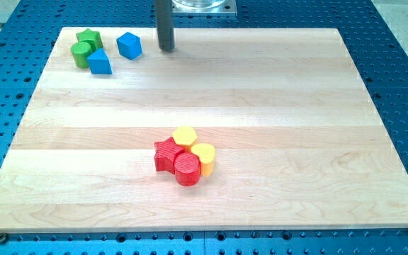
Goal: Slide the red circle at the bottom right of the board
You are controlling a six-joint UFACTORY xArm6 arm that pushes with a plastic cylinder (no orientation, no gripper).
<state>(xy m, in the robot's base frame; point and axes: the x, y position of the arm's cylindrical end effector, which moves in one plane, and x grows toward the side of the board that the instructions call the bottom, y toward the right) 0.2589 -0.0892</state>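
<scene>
1. Four blocks form a tight cluster just below the board's centre; the red circle (187,170) is its lowest member.
2. Touching it: red star (166,155) at the view's left, yellow heart (205,157) at the view's right, and a second yellow block (185,136) above, shape unclear.
3. Well apart, at the view's top left: green star (88,37), green circle (81,53), blue block (100,62), blue block (129,45).
4. My tip (166,49) stands near the top edge of the wooden board (296,106), just right of the blue blocks, far from the red circle.
5. The rod carries no fingers.
6. The blue perforated bench (402,71) surrounds the board.
</scene>
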